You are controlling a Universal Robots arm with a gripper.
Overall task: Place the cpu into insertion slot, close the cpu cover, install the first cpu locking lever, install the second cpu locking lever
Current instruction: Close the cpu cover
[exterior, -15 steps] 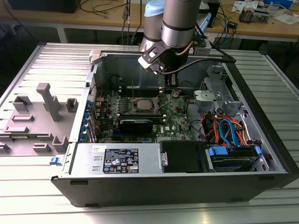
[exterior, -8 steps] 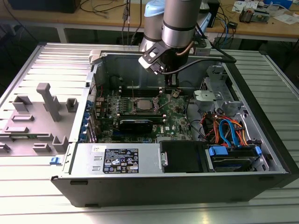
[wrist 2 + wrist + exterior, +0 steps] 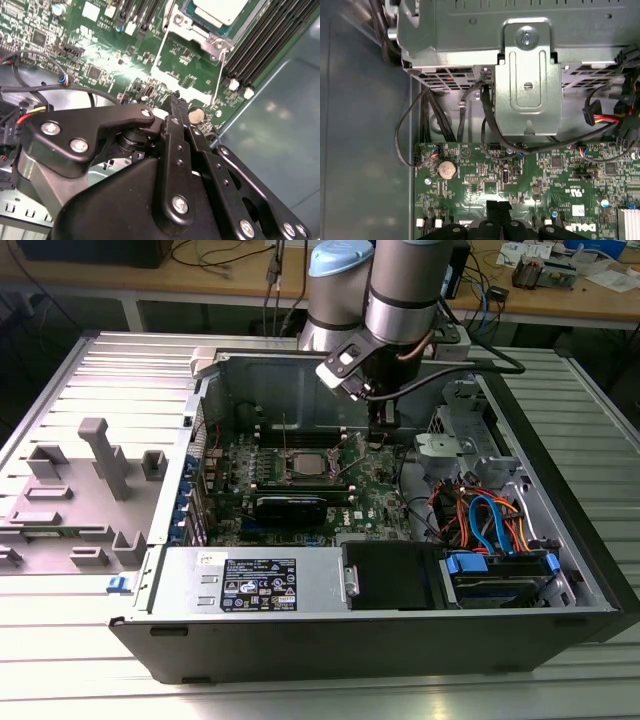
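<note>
cpu (image 3: 220,9) is sitting in the insertion slot (image 3: 200,31), silver top facing up; in the exterior view it is lying mid-board (image 3: 306,462). Two thin wire levers (image 3: 161,47) are showing at the slot's sides.

gripper (image 3: 175,97) is hanging over the green board (image 3: 485,185), well apart from the slot, off to the exterior view's right (image 3: 382,435). Fingers are pressing together, with no gap and nothing between them. Tip is hovering just beside the coin cell (image 3: 196,116); cannot tell if it is touching the board.

Edges: black memory slots (image 3: 265,45) are running between the slot and the grey case wall (image 3: 280,115). In the first wrist view the metal drive cage (image 3: 527,80) is standing at the board edge, with black cables (image 3: 487,125) draping down onto the board near the coin cell. Bare board is lying open around the fingertips (image 3: 492,206).
</note>
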